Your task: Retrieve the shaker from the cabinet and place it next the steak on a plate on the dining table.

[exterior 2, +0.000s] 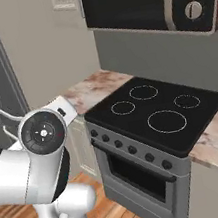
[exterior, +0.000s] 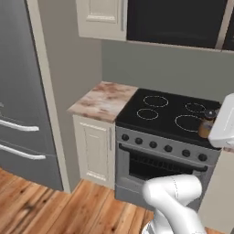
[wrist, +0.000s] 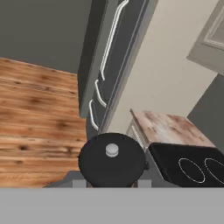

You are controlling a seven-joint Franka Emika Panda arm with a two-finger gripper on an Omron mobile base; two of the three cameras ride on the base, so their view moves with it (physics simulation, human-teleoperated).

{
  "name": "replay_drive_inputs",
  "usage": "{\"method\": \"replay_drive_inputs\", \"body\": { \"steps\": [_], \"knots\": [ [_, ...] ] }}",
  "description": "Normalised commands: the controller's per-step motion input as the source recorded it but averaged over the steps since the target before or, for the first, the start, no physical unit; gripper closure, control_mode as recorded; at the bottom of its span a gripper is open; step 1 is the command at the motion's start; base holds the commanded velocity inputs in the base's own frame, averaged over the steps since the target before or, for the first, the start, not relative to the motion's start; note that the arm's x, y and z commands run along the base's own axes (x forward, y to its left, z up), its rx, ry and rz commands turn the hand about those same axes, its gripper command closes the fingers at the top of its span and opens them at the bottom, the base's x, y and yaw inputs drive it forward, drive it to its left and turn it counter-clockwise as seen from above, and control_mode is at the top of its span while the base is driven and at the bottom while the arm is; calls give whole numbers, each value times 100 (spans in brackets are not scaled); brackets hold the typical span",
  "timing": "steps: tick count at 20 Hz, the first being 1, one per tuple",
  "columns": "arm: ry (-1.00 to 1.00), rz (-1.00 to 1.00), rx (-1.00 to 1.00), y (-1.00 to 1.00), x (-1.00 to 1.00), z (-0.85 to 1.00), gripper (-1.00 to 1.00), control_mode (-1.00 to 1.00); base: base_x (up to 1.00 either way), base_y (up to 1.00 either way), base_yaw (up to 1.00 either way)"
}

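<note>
In front of the stove, gripping the brown, dark-capped shaker (exterior: 207, 123) in the claw (wrist: 112, 183), shut on it.

We see a smooth black glass stovetop (exterior: 171, 112) on a brushed grey metal oven (exterior: 155, 160), beside a bench (exterior: 104, 99) of mottled pink-brown marble. Warm, grained wood planks cover the floor (exterior: 41, 208). The matt grey fridge (exterior: 20, 91) carries pale metal handles; the brown shaker (exterior: 206, 124) wears a dark cap.

Stove (exterior: 171, 114) top open, microwave (exterior 2: 147, 0) overhead
</note>
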Motion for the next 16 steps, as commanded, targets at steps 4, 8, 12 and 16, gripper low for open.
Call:
{"method": "replay_drive_inputs", "body": {
  "steps": [4,8,12,16],
  "knots": [
    [0,0,0,0,0,0,100,100,-29,59,72],
    [0,0,0,0,0,0,100,100,-40,58,72],
    [0,0,0,0,0,0,100,100,-26,60,69],
    [0,0,0,0,0,0,100,100,-3,48,62]
  ]
}}
